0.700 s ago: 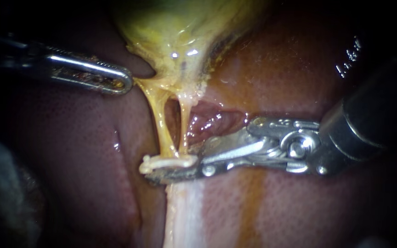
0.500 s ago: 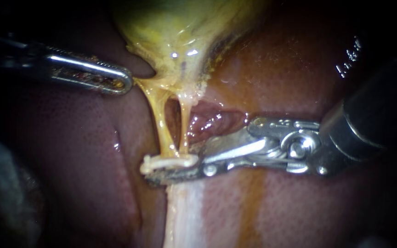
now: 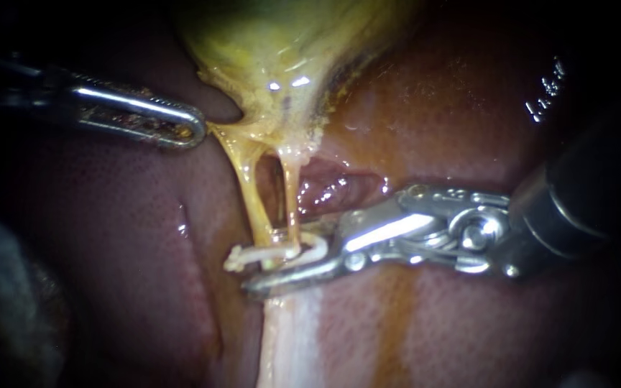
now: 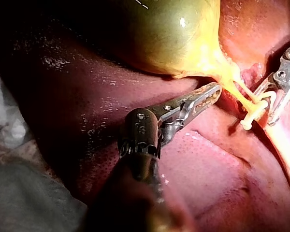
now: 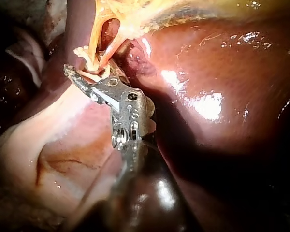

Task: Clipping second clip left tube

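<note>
Clip [image 3: 274,253] grips the left tube [image 3: 251,194] — just beside right instrument's pincer [image 3: 296,267], parted, empty.

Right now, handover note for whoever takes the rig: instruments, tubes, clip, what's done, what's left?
Left instrument: lies beside the gallbladder neck, its tip at the yellow tissue there.
Right instrument: jaws open, white clip between them, lower jaw seemingly off it.
Clip crosses the lower end of the left tube; unclear whether it also catches the right tube.
Done: clip looks pressed flat on the tube.
Left: check the latch, then probably back the right instrument off over the liver.
</note>
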Robot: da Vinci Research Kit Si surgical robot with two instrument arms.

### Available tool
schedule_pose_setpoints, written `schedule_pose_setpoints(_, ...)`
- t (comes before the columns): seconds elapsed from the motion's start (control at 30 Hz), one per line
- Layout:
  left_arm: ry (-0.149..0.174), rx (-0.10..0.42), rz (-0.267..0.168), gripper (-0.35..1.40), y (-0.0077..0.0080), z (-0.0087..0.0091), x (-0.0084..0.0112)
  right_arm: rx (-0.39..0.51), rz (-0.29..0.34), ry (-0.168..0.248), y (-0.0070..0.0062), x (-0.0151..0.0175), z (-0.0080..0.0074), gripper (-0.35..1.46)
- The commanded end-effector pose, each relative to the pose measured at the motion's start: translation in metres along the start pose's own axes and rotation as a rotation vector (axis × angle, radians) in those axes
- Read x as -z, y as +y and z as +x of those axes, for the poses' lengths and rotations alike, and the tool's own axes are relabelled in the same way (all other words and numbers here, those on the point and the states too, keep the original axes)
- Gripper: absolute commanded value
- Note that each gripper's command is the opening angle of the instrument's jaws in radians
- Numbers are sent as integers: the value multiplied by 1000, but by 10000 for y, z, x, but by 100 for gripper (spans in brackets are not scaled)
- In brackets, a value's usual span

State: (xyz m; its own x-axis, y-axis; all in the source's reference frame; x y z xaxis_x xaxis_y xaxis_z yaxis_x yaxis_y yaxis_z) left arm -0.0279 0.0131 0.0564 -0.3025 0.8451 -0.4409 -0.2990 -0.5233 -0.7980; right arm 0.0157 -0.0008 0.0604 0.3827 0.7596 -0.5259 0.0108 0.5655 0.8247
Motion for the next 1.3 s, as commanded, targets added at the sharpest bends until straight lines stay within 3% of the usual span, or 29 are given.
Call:
schedule_pose_setpoints(0.03, 0, 0, -1, -35, 0, 0, 1, -1, 2, 0, 1, 4, 0, 50)
schedule_pose_setpoints(0.3, 0, 0, -2, -35, 1, 0, 1, -7, 1, 7, 4, 25, 1, 50)
schedule_pose_setpoints(0.7, 0, -1, -2, -35, 0, 0, 2, -26, 10, 9, -11, 53, 24, 50)
schedule_pose_setpoints(0.93, 0, -1, -2, -35, 0, 0, 2, -27, 23, 25, -23, 41, 30, 50)
schedule_pose_setpoints(1.3, 0, -1, -2, -35, 0, 0, 2, -26, 31, 35, -18, 23, 31, 50)
